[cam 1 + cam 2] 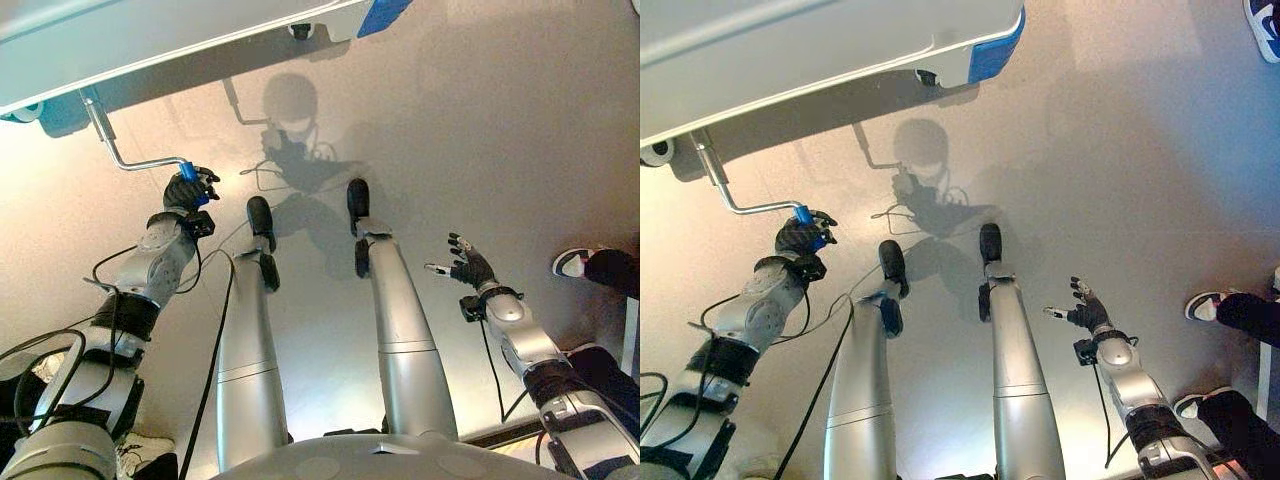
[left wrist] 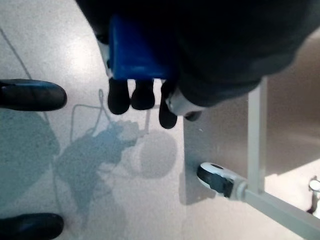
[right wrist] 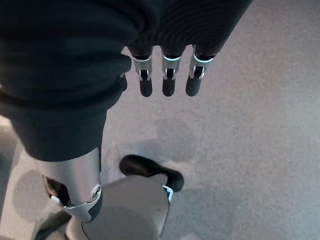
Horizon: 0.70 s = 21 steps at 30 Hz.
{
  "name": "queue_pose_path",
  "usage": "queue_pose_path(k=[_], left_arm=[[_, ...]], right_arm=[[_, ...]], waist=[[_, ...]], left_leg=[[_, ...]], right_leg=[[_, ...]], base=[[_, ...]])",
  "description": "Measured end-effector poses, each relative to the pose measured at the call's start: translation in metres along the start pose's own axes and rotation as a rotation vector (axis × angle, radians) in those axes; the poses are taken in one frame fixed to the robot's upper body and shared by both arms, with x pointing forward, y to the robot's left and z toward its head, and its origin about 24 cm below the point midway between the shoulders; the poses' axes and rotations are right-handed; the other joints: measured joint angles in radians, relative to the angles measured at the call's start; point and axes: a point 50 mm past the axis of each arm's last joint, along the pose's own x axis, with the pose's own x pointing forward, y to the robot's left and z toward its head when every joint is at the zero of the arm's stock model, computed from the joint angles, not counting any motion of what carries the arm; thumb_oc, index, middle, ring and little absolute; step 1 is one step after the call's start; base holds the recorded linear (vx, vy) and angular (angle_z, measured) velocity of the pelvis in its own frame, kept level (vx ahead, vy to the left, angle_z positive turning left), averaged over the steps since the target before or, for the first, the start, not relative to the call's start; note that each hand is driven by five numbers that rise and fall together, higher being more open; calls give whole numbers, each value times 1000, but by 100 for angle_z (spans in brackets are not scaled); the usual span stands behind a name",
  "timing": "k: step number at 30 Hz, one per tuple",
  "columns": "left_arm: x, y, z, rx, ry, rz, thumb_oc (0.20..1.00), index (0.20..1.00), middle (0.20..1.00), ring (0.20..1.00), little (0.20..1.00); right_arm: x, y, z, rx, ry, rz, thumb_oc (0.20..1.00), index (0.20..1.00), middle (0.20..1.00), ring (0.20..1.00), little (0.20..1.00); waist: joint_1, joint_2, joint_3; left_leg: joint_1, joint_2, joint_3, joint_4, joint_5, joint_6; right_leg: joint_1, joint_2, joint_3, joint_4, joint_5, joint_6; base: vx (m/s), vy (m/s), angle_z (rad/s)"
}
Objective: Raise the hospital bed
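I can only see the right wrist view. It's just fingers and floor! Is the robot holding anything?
Observer: Not with that one. The left hand is curled round the blue grip of the bed's crank handle.
Operator: Where's the bed?
Observer: The hospital bed sits above the crank, its foot end toward the robot.
Operator: Is anyone else there?
Observer: A person's shoe shows on the floor beyond the open right hand.

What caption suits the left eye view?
Left hand grips the blue crank handle under the hospital bed.
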Motion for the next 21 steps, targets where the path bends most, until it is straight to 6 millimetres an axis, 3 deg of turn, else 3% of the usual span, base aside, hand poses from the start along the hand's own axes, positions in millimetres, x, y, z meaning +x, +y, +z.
queue_pose_path(k=[7,21], left_arm=[[-8,-6,1,-8,-12,-61,200,200,200,200,200],[-41,13,0,-1,-23,-123,200,200,200,200,200]], right_arm=[[-5,-6,-6,-23,12,5,1000,1000,1000,1000,1000],[-12,-9,-15,-59,25,26,1000,1000,1000,1000,1000]], waist=[[13,0,0],[44,1,0]], left_leg=[[18,-2,-2,-7,5,-4],[91,-16,-5,-36,10,-6]], right_leg=[[16,-2,-2,3,-4,-3],[82,-17,-6,0,-19,-2]], base=[[-1,-2,0],[-8,-10,3]])
